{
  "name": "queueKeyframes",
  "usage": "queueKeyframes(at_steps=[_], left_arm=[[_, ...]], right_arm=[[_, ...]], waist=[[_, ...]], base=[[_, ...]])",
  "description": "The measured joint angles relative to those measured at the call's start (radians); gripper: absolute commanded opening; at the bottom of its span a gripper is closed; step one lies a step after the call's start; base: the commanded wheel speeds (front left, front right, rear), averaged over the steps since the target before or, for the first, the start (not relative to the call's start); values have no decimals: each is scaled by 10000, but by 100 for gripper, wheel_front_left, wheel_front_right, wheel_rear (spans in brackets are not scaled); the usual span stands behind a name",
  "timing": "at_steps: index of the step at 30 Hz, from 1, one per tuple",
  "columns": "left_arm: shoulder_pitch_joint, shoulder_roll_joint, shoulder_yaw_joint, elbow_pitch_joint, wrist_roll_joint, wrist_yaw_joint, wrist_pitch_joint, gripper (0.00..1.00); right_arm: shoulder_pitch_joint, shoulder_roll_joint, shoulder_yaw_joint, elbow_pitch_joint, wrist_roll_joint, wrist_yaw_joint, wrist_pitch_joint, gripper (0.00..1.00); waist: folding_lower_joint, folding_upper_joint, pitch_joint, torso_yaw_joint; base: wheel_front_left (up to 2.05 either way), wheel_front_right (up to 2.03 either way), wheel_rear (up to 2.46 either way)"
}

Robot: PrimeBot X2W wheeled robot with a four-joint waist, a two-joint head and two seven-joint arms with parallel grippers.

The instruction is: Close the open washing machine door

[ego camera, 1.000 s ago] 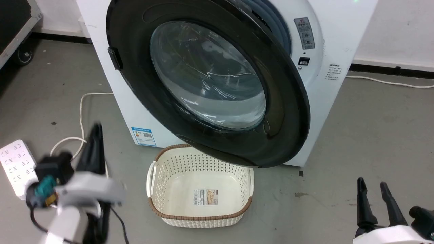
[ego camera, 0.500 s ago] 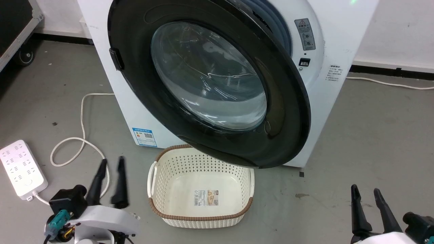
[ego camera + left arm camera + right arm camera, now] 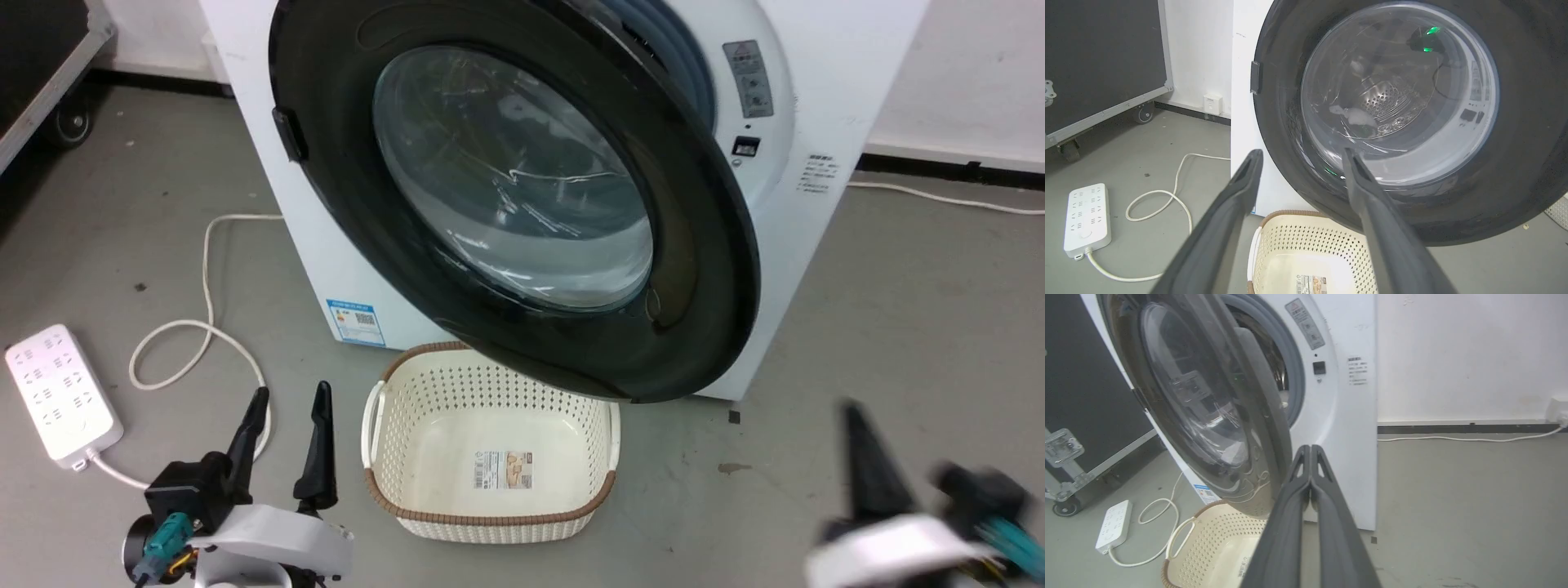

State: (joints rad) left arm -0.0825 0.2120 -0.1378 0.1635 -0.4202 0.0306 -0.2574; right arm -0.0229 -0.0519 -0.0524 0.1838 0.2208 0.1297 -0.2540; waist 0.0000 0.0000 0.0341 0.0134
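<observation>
The washing machine door [image 3: 522, 188], glossy black with a bulging glass window, stands swung open in front of the white washing machine [image 3: 804, 237]. Its grey gasket [image 3: 1292, 367] shows behind the door's edge [image 3: 1208, 396]. My left gripper [image 3: 290, 402] is open and empty at the lower left, fingers pointing up, below and short of the door. In the left wrist view the left gripper [image 3: 1301, 152] frames the door's lower-left rim. My right gripper [image 3: 857, 425] is blurred at the lower right. The right wrist view shows the right gripper [image 3: 1310, 449] shut, empty, near the door's free edge.
A cream perforated basket [image 3: 490, 523] sits on the floor under the door's lower rim. A white power strip [image 3: 57, 392] and its looped cord [image 3: 204, 327] lie at the left. A black wheeled case [image 3: 1102, 61] stands at the far left. Another cable [image 3: 1453, 439] runs along the right wall.
My left arm dropped from a raised blurred pose and its fingers spread apart. My right gripper's fingers came together and the arm is moving, blurred. The head camera shifted slightly.
</observation>
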Motion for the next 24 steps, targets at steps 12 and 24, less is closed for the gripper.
queueKeyframes(at_steps=[12, 24], left_arm=[[-390, -242, -105, 554, 67, -174, 0, 100], [-970, -464, -33, 562, 142, -332, 0, 100]], right_arm=[[-2571, 27, 1538, 1908, -295, 2, 1379, 0], [-4470, 59, -205, 3538, -1112, 27, 792, 0]], waist=[[0, 0, 556, 475], [1, 0, 1404, 913]], base=[[0, 0, 0], [0, 0, 0]])
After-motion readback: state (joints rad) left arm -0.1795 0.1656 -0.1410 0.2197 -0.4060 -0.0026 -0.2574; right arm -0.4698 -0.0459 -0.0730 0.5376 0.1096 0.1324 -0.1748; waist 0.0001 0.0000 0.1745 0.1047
